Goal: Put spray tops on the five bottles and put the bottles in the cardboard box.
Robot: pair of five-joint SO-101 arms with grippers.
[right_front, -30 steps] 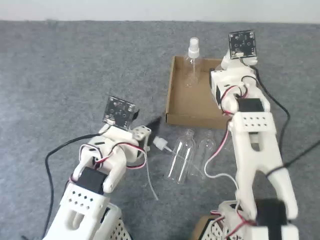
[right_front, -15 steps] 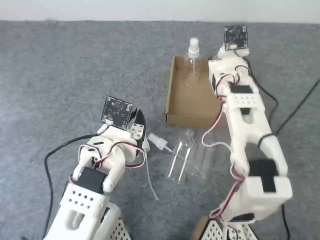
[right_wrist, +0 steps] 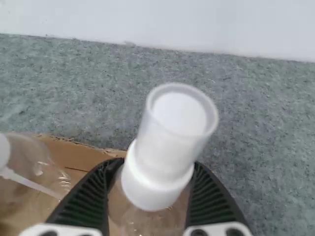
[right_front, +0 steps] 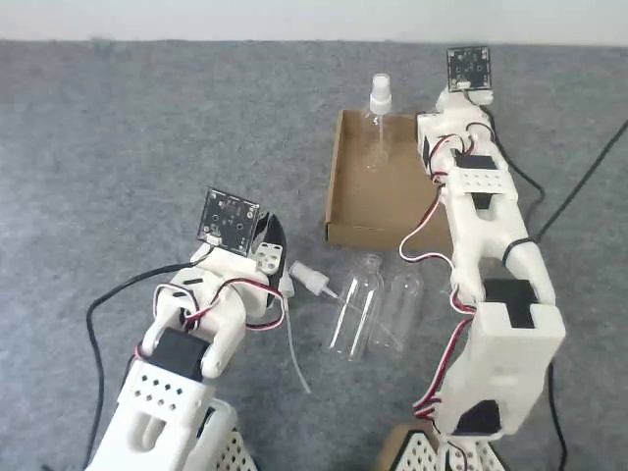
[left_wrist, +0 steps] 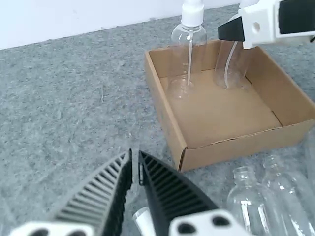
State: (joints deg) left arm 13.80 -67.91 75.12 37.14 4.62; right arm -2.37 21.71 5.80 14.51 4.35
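My right gripper (right_wrist: 147, 196) is shut on the neck of a clear bottle with a white spray top (right_wrist: 167, 142), held upright at the far right corner of the cardboard box (right_front: 345, 201). A second capped bottle (right_front: 378, 118) stands at the box's far left. Three uncapped bottles (right_front: 356, 304) (right_front: 402, 299) lie on the carpet in front of the box. A loose spray top (right_front: 307, 278) with its long tube lies beside them. Just left of that top, my left gripper (right_front: 278, 245) is shut with nothing in it.
The grey carpet (right_front: 147, 137) is open to the left of the box. My right arm (right_front: 476, 186) stretches along the box's right side. A black cable (right_front: 98, 324) loops near the left arm's base. The box floor (left_wrist: 221, 105) has bare room in front.
My right arm has stretched farther back, carrying its bottle to the box's far right corner. My left gripper has shut and drawn back; the loose spray top shifted slightly left.
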